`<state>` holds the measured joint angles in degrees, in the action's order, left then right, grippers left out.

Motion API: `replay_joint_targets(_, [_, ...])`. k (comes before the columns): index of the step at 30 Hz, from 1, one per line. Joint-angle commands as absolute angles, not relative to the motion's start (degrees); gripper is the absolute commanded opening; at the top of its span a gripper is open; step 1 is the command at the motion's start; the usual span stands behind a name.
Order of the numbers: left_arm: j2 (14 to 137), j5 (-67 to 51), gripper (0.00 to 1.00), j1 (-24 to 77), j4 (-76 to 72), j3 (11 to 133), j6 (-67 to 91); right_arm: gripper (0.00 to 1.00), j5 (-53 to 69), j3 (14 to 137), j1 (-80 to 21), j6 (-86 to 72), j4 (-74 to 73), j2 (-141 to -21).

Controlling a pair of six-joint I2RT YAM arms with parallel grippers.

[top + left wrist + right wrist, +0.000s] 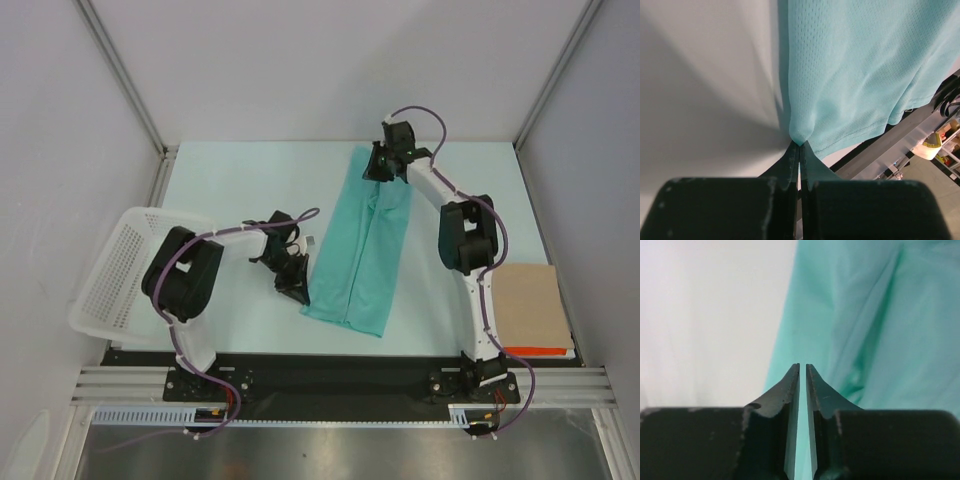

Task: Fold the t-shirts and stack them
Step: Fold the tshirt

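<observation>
The left gripper (799, 145) had its jaws pressed tight together. From its own camera, a corner of the teal t-shirt (855, 75) ran down to a point right at the tips, so it looked clamped on the hem there. The cloth spread away from that pinch, ahead and to the right of the fingers.

The right gripper (802, 365) had its jaws nearly together, with only a sliver between them. Teal showed through that sliver, but I could not tell whether cloth was caught in it or merely lay beyond.

From above, the shirt lay on the table (230, 190) as one long narrow strip, already doubled lengthwise. Its long axis ran from the near edge to the far side, leaning a little right as it went. The left gripper sat at the strip's near left corner and the right one at its far end, so each arm had the end nearer to it.

To my eye that mattered most. The next fold would likely go across the length, one end carried over to the other, and the two arms stood at opposite ends of that axis.

A white mesh basket (110, 270) sat well off to the left, and a cardboard sheet (530, 300) off to the right. I saw no second shirt.
</observation>
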<state>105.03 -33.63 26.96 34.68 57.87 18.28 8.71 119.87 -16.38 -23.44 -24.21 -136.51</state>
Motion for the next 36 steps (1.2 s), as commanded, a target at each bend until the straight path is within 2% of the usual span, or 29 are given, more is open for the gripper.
replay_joint_targets(1, [105.7, -33.7, 0.00, 26.7, 35.6, 61.3, 15.5, 0.12, 12.2, 114.4, -17.8, -28.6, -21.7, -132.5])
replay_joint_targets(10, [106.2, -33.0, 0.00, 26.7, 38.1, 61.9, 13.4, 0.04, 12.6, 109.3, -14.5, -25.0, -22.4, -132.5])
replay_joint_targets(21, [105.7, -35.2, 0.00, 26.8, 35.9, 58.9, 13.7, 0.07, 12.0, 106.5, -14.8, -21.5, -23.7, -129.6])
replay_joint_targets(25, [104.7, -34.7, 0.00, 26.7, 35.2, 58.0, 14.8, 0.09, 10.6, 110.8, -15.3, -22.8, -25.6, -129.4])
replay_joint_targets(26, [103.8, -34.5, 0.01, 26.6, 34.8, 57.7, 15.3, 0.10, 8.5, 111.2, -15.9, -23.0, -25.6, -129.0])
replay_joint_targets(30, [101.8, -34.5, 0.01, 26.8, 33.6, 56.3, 16.6, 0.29, 1.9, 114.5, -17.1, -25.2, -27.5, -127.6])
replay_joint_targets(34, [101.0, -35.2, 0.02, 26.9, 32.3, 55.5, 17.9, 0.34, -4.3, 120.4, -17.8, -25.8, -32.5, -128.4])
replay_joint_targets(36, [100.5, -35.4, 0.02, 26.9, 31.6, 55.1, 18.5, 0.43, -4.4, 121.1, -17.8, -24.8, -32.9, -128.8])
